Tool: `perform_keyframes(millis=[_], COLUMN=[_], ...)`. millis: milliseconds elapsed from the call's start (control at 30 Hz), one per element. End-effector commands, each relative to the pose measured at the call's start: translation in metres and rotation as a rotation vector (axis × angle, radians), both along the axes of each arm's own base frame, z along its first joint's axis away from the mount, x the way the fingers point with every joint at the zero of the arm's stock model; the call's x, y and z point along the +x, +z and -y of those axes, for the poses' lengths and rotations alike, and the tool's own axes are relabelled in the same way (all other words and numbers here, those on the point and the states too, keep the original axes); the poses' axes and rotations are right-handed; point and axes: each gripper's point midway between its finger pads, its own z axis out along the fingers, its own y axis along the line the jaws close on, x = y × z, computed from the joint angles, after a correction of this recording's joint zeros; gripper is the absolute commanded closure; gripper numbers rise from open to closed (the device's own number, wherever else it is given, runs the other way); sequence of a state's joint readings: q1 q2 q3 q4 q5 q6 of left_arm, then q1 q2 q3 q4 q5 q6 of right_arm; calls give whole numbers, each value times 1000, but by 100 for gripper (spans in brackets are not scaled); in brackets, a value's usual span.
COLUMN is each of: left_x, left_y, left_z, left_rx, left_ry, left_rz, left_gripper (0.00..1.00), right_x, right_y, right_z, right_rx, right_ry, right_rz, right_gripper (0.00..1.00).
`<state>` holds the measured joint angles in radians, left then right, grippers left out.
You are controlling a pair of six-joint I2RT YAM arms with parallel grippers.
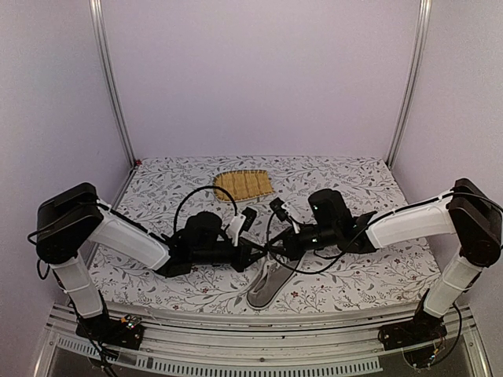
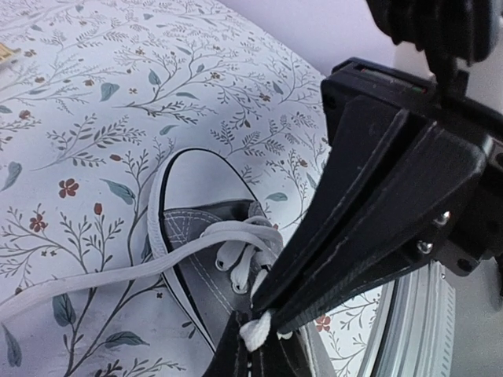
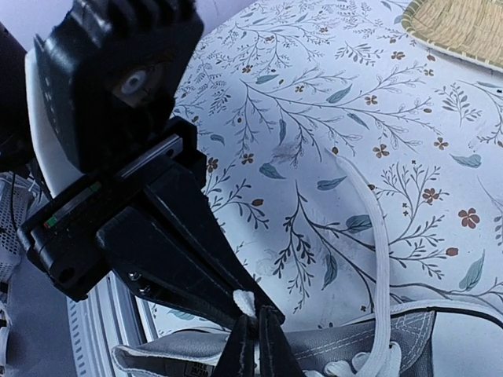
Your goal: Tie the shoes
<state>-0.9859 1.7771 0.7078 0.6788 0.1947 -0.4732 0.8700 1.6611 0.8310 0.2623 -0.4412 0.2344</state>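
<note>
1. Sneaker (image 1: 266,289): a single grey shoe with a white sole, lying at the near middle of the table (image 1: 377,188), just beyond the near edge and directly below where the two arms meet.
2. Left fingers (image 2: 240,353): closed tight, with a white tuft of lace (image 2: 255,330) pinched at the tips.
3. Right fingers (image 3: 255,349): closed narrow, tips meeting the left ones on that same tuft. They appear to grip it, though the hold itself is partly hidden.
4. Step in hand, as judged: one lace end is held by both arms above the eyelets, either for a handover or to start a crossing. No knot or bow is visible. A loose length of lace trails out across the table.
5. Next move calls for one pair of fingers to let go without dropping the lace, then a steady pull with no slack.
6. Surface: white cloth printed with leaves and small red flowers. A yellow woven mat (image 1: 244,184) lies at the far middle, well apart.
7. Room: plain pale lilac walls with metal frame posts (image 1: 110,86).
</note>
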Motion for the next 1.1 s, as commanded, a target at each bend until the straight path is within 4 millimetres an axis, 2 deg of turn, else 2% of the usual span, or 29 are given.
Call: perform_keyframes(millis=[0,33,200,267,333,500,600,667,800,867,1067], left_x=[-2,-2,-9,-14,-15,2,24,41,71,80,89], left_y=[11,11,12,12,11,25,27,20,-1,-11,-31], left_z=[8,7,-11,-22,-35,-62,-75,-76,-65,-59,-27], left_rx=[-24,-20,-2,14,35,41,52,98,222,264,309], left_ry=[-22,-19,-13,-16,-10,46,100,119,112,91,-59], left_rz=[31,30,41,54,66,125,138,133,144,153,169], left_gripper=[100,100,61,51,46,44,46,49,59,60,61], right_x=[1,2,1,1,0,-2,-3,-3,-4,-4,-3], right_y=[5,7,12,14,15,14,15,15,16,16,17], right_z=[-4,-3,5,7,10,13,13,13,12,12,11], right_rx=[5,5,7,9,9,10,14,16,22,24,30], right_ry=[-6,-13,-36,-45,-52,-59,-61,-60,-56,-55,-53], right_rz=[34,40,57,59,63,54,50,49,48,46,48], right_gripper=[98,98,98,98,98,98,98,98,98,98,98])
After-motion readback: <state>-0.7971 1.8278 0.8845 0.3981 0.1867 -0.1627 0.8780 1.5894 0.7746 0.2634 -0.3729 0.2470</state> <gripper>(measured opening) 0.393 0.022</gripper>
